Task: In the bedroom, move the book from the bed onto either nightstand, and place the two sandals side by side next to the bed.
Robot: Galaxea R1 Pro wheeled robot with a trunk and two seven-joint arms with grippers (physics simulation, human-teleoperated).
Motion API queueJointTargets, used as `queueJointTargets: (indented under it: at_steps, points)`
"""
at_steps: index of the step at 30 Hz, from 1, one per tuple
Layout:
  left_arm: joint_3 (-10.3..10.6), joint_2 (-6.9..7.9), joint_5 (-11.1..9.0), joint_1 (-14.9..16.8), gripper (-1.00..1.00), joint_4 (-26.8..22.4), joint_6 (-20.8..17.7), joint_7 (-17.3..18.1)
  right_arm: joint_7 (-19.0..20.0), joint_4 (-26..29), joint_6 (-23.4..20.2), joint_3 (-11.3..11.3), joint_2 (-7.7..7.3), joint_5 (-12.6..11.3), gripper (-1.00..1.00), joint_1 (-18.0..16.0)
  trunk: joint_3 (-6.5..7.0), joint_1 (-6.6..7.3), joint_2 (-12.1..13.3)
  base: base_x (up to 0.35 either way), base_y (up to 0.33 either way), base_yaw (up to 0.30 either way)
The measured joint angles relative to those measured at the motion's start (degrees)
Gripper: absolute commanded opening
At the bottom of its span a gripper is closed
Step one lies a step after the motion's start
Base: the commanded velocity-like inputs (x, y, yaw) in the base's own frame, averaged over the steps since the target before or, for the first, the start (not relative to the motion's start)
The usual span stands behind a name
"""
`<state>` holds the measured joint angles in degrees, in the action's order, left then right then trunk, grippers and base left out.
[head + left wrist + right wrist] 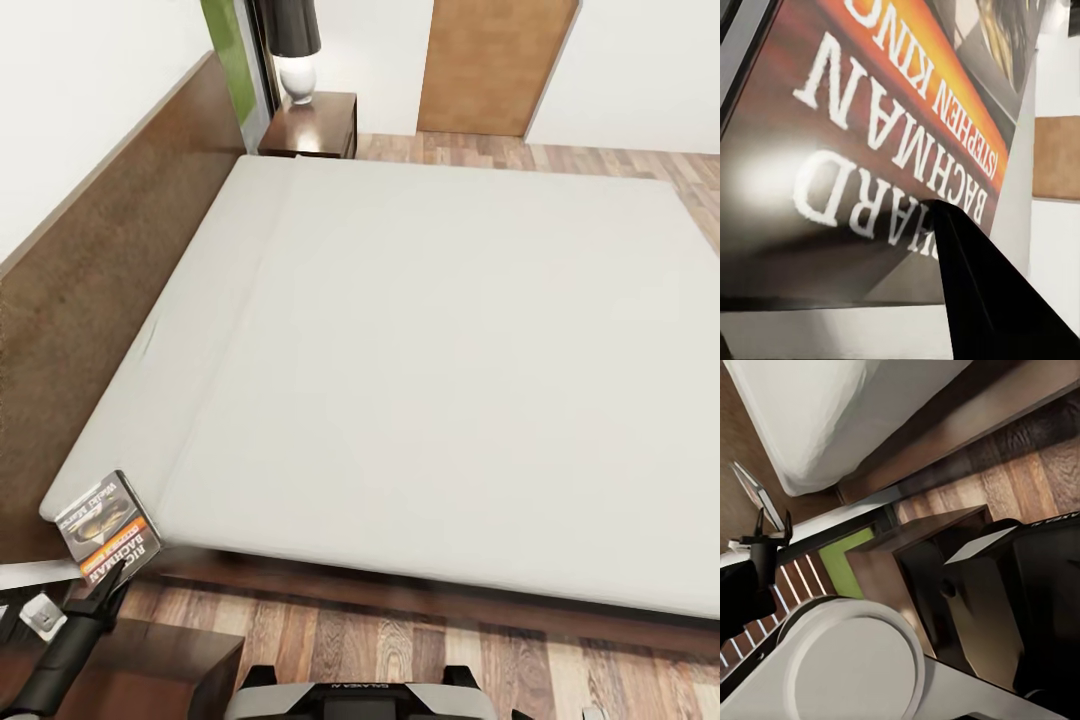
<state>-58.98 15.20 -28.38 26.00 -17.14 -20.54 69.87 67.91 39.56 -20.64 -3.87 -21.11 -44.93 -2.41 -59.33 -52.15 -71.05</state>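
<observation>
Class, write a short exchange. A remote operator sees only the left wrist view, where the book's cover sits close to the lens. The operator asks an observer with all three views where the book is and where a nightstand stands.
Operator: The book crowds my picture. Where is it?
Observer: In the head view it is at the corner of the bed by the headboard, tilted up, with the left gripper at its lower edge.
Operator: Is there a nightstand nearby?
Observer: Yes, a nightstand stands on the floor just below that corner.
</observation>
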Motion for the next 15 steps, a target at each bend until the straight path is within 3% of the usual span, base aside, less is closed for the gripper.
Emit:
queueJointTargets:
  at_steps: [15]
  points:
    - [0.1,-0.01,0.0,-4.3,-1.0,0.1,0.0,0.1,0.0,0.0,0.0,0.0,0.0,0.0,1.0,0.0,2.69,3.3,6.0,0.0,0.0,0.0]
